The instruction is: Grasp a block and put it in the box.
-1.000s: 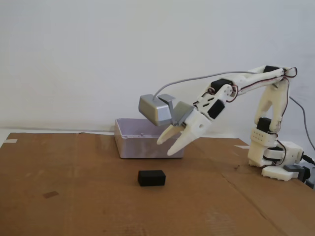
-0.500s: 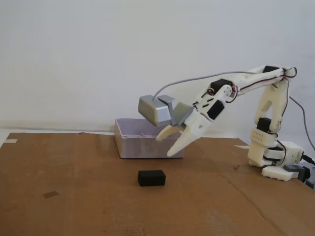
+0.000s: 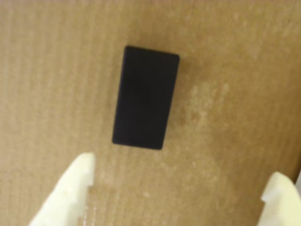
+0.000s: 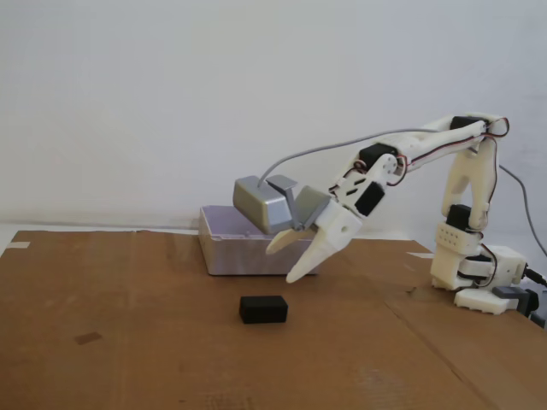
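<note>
Reaching further out and down now, the hand [image 4: 284,259] sits lower and more toward the left of the fixed view than it did half a second ago, with the pale tips spread apart and nothing between them. It hangs in the air above and slightly right of the block [image 4: 262,309], not touching it yet.

The block hasn't budged: same spot on the cardboard surface [image 4: 128,342], lower middle of the fixed view, in front of the box [image 4: 224,256], which sits behind it near the wall.

In the wrist view the block [image 3: 146,97] fills the upper middle of the frame, long side running roughly top to bottom, tilted a touch. The two fingertips [image 3: 70,188] poke in from the bottom corners, wide apart, with the block above the gap rather than inside it.

So I'd say this is the approach step, still early. The opening looks plenty wide for the block's short side, and it seems lined up okay; it needs to drop and push forward a bit more before closing.
</note>
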Robot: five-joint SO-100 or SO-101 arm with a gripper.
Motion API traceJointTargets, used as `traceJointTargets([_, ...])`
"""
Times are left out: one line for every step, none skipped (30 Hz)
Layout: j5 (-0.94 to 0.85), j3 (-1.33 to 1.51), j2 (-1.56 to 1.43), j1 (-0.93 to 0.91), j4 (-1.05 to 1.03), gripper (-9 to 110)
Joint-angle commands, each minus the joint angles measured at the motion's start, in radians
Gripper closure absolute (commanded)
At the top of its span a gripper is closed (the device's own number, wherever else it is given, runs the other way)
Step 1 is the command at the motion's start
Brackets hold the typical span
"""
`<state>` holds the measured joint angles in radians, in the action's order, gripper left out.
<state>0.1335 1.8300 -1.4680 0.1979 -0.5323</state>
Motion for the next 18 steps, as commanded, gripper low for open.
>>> traceJointTargets([-0.011, -0.135, -0.023, 0.015, 0.049, 58])
traceJointTargets([-0.011, -0.143, -0.017, 0.015, 0.049, 58])
traceJointTargets([-0.011, -0.150, -0.011, 0.015, 0.049, 58])
traceJointTargets([-0.011, -0.158, -0.005, 0.015, 0.049, 58])
traceJointTargets([-0.009, -0.167, 0.002, 0.017, 0.049, 58])
traceJointTargets([-0.009, -0.176, 0.008, 0.017, 0.049, 58])
traceJointTargets([-0.009, -0.186, 0.014, 0.025, 0.049, 58])
traceJointTargets([-0.008, -0.195, 0.018, 0.029, 0.049, 58])
traceJointTargets([-0.006, -0.201, 0.025, 0.029, 0.049, 58])
traceJointTargets([-0.005, -0.207, 0.029, 0.031, 0.049, 58])
traceJointTargets([-0.003, -0.212, 0.035, 0.031, 0.049, 58])
traceJointTargets([-0.002, -0.216, 0.041, 0.032, 0.049, 58])
traceJointTargets([-0.002, -0.216, 0.046, 0.032, 0.049, 58])
traceJointTargets([0.000, -0.216, 0.049, 0.034, 0.049, 58])
traceJointTargets([0.000, -0.216, 0.051, 0.035, 0.049, 58])
traceJointTargets([0.002, -0.216, 0.052, 0.043, 0.049, 58])
traceJointTargets([0.003, -0.216, 0.054, 0.046, 0.049, 58])
traceJointTargets([0.003, -0.216, 0.057, 0.048, 0.049, 58])
